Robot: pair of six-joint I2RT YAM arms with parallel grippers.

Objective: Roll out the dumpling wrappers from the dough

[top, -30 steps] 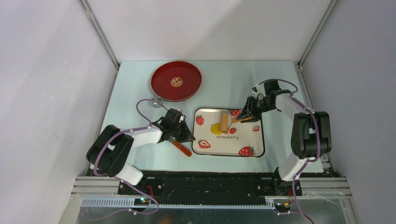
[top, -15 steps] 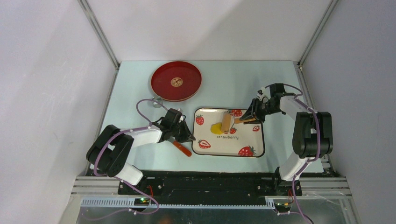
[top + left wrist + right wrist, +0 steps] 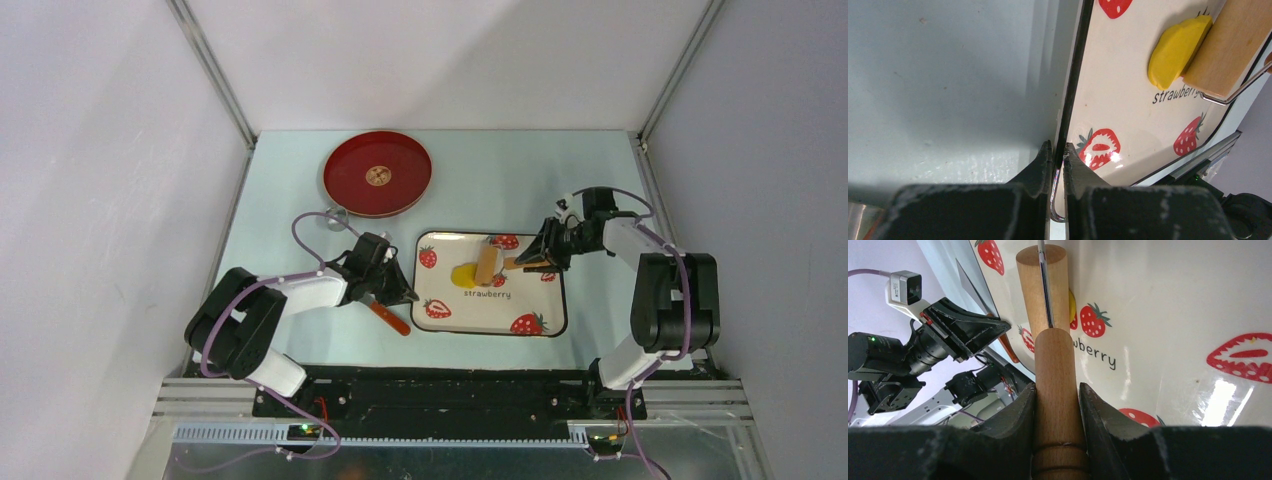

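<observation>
The yellow dough (image 3: pixel 463 273) lies as a flattened lump on the strawberry tray (image 3: pixel 500 318). The tan wooden roller (image 3: pixel 486 263) rests on the dough's right edge. My right gripper (image 3: pixel 530 262) is shut on the roller's handle (image 3: pixel 1055 390). Past the handle, the roller drum (image 3: pixel 1042 285) hides only the right edge of the dough (image 3: pixel 1072 305). My left gripper (image 3: pixel 400 290) is shut on the tray's left rim (image 3: pixel 1068 125). The left wrist view also shows the dough (image 3: pixel 1175 50) and the roller (image 3: pixel 1230 45). No cut wrapper discs are in view.
A red plate (image 3: pixel 378 174) sits at the back left. A small metal ring (image 3: pixel 334 217) lies near its front rim. An orange-handled knife (image 3: pixel 390 318) lies on the table just left of the tray, under my left gripper.
My right gripper has drawn back to the right, and the roller has shifted slightly right with it, uncovering a little more dough. The left gripper and tray have not moved.
</observation>
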